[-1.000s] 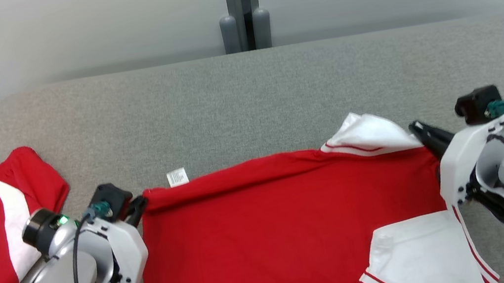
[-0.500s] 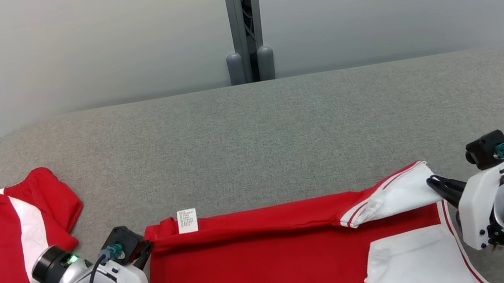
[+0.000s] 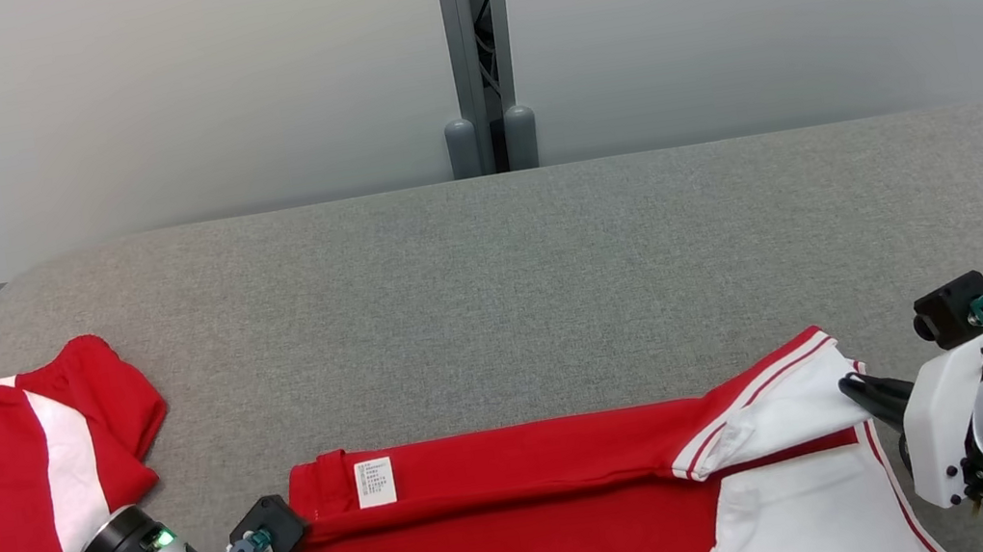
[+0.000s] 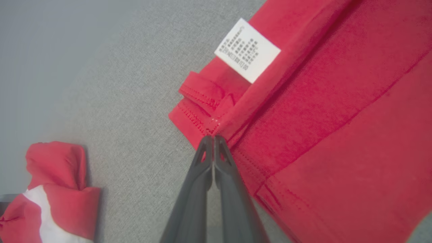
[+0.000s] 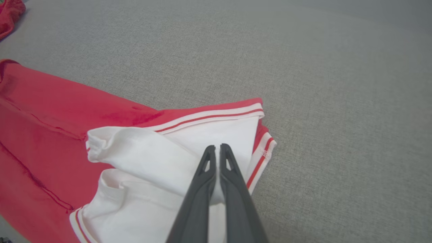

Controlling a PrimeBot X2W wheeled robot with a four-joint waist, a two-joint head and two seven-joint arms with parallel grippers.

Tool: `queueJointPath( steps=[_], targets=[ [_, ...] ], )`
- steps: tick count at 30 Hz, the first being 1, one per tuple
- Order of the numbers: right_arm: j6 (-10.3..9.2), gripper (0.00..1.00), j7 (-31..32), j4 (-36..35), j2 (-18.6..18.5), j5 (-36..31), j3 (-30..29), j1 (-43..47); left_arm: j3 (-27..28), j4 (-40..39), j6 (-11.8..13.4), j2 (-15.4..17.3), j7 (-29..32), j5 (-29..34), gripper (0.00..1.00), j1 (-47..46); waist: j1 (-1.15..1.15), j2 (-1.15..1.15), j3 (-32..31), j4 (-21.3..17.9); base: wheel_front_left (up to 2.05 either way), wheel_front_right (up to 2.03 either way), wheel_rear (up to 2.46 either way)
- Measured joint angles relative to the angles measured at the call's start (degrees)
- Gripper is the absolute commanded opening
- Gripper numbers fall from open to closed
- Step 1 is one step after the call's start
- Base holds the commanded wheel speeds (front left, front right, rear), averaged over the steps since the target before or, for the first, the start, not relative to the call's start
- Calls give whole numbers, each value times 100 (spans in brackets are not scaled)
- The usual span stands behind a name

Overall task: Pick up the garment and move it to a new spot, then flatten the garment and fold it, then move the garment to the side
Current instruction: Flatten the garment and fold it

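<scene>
Nearest me, my left end effector [image 4: 213, 136] is pinched closed on the hem corner at the left end of the garment [image 3: 510, 526], just on the near side of its care label [image 4: 247, 50]. My right end effector [image 5: 215, 145] is closed too, nipping the white sleeve [image 5: 175, 148] at the garment's right end.

The garment lies across the near part of the tabletop [image 3: 494, 295], with its red body stretched between the two grips. Its far edge is a straight doubled line with the label showing.

I judge we are in the folding step: an upper layer is held at both ends over the layer beneath. As I read it, the next move calls for both ends to travel evenly so the layer lands square, then for both grips to let go together. An uneven pull would skew the crease. The sleeve looks bunched and may want smoothing first.

Count:
- Two end effectors, both gripping.
- One garment in hand, with one care label.
- One second garment [image 3: 16, 483], a red-and-white heap well left of the garment and a little farther back, untouched.
- One grey post [image 3: 476, 44], past the tabletop that runs on beyond the garment's far edge.
</scene>
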Motion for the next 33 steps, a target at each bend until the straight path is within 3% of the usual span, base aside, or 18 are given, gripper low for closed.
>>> queueJointPath(
  steps=[26,33],
  targets=[
    [-1,0,1866,-1084,-536,884,-360,625,0,-163,0,122,230,595,0,414,0,0,-139,-65,0,0,0],
    [-1,0,2013,-1111,-545,890,-552,731,0,-190,0,146,319,547,0,432,0,0,-132,-48,0,0,0]
  ],
)
